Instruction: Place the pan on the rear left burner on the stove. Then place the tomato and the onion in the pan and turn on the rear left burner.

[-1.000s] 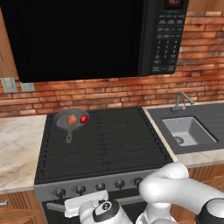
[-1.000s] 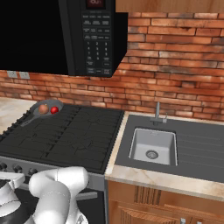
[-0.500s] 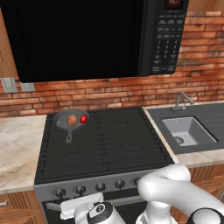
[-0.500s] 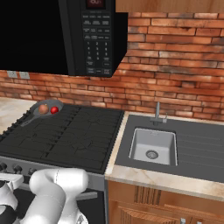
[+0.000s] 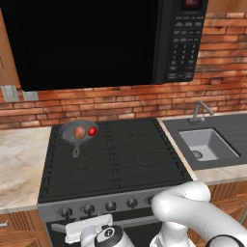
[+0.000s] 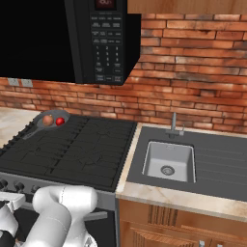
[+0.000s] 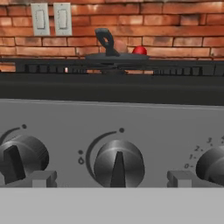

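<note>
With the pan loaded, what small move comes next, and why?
Probably ease the end effector forward onto the knob centred ahead and close. The pan already sits on the stove's rear left burner holding the onion and tomato; the fingers flank that knob.

We note one change: the arm (image 5: 193, 207) sits slightly lower and farther left along the stove (image 5: 111, 157) front than before, its wrist down at the knob (image 7: 119, 162) row.

the stove (image 5: 116, 164) carries the pan (image 5: 77, 133) on its rear left burner.
</note>
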Motion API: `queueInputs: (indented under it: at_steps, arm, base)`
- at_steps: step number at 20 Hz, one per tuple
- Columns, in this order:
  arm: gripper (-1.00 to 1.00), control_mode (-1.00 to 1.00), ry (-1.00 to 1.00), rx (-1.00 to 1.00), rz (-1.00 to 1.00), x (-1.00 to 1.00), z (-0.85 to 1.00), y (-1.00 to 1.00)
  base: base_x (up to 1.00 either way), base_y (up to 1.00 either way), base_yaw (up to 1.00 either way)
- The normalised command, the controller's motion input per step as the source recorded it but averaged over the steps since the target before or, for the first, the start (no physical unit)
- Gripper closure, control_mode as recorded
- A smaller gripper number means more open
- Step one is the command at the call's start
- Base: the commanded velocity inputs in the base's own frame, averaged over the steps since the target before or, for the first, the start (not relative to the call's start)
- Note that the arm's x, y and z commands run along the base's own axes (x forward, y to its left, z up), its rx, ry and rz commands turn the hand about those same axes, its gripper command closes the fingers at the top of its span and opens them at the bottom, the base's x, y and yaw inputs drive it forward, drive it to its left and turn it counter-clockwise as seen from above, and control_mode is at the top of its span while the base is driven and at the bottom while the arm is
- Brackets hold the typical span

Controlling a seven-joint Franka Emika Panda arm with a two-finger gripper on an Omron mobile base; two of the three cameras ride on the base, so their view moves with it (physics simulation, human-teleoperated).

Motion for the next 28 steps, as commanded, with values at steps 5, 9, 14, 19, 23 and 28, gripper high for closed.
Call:
queueInputs:
  at_steps: [5,9,14,19,23,28]
  arm:
    - [-1.00,-1.00,0.00,0.00,0.00,0.00,0.00,0.00]
    - [-1.00,-1.00,-0.01,0.00,-0.01,0.00,0.00,0.00]
    - [-1.00,-1.00,0.00,0.00,-0.02,0.00,0.00,0.00]
    - [-1.00,-1.00,0.00,0.01,-0.02,0.01,0.00,0.00]
    - [-1.00,-1.00,0.00,0.02,-0.01,0.01,0.00,0.00]
    - [-1.00,-1.00,0.00,0.02,-0.01,0.03,0.00,0.00]
  base:
    - [0.00,0.00,0.00]
    - [0.00,0.00,0.00]
    - [0.00,0.00,0.00]
    - [0.00,0.00,0.00]
    - [0.00,0.00,0.00]
    - [0.00,0.00,0.00]
